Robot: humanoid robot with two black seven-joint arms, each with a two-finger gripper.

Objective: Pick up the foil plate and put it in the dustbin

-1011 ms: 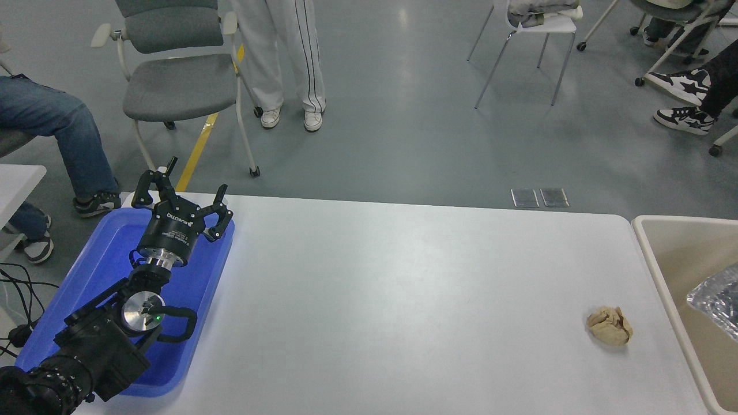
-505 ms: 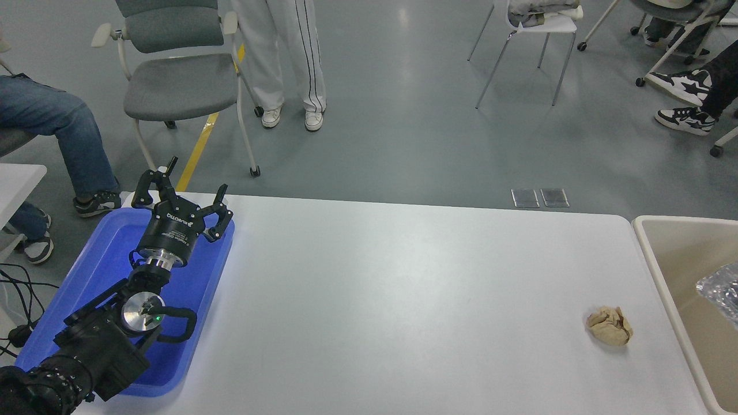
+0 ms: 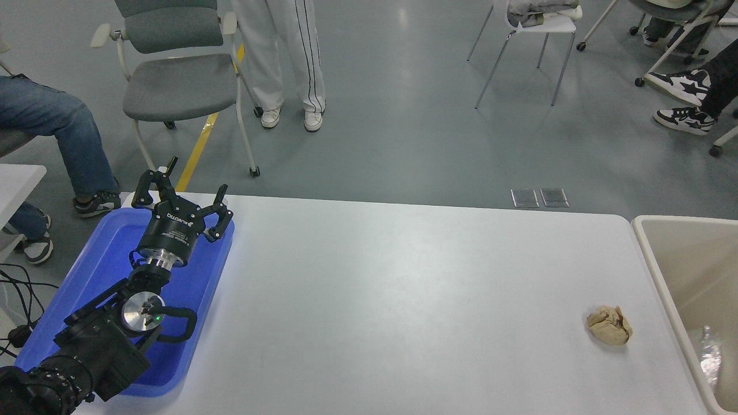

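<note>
At the lower left, the left arm rests over the blue plastic tray [image 3: 86, 276], and the left gripper [image 3: 180, 193] points away from the camera with its fingers spread apart, holding nothing. The right arm and its gripper are not in view. On the white table [image 3: 375, 300], near its right end, a small crumpled tan paper ball [image 3: 609, 325] lies alone, well apart from the blue tray. Just beside the table's right edge stands the beige dustbin [image 3: 663, 271], and low inside it, against the near wall, a piece of shiny silver shows, the foil plate [image 3: 709, 354]; only a part of it is visible. Beyond the table, on the grey floor, a grey chair [image 3: 173, 75] stands, with a person in white trousers [image 3: 282, 57] beside it.
</note>
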